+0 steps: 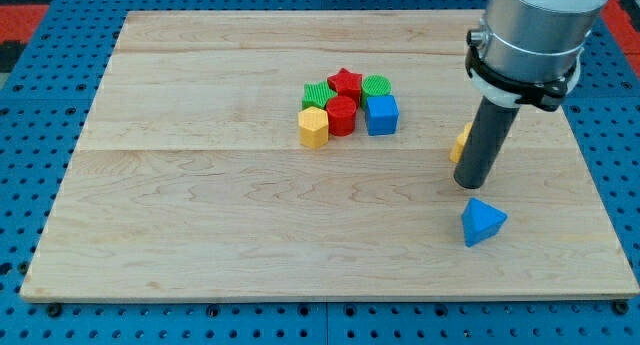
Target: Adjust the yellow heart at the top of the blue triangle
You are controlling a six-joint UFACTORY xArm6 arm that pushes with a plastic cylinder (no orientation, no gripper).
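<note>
The blue triangle (483, 223) lies near the board's right side, toward the view's bottom. The yellow heart (460, 144) sits above it and slightly left, mostly hidden behind my rod; only its left edge shows. My tip (470, 184) rests on the board just above the blue triangle and right beside the yellow heart, on its lower right. The tip appears to touch the heart, but contact is hard to tell.
A cluster sits at the board's upper middle: a yellow hexagon (313, 128), a red cylinder-like block (341, 116), a red star (345, 83), a green block (317, 95), a green round block (376, 86) and a blue cube (381, 115). The wooden board (200, 235) lies on a blue pegboard.
</note>
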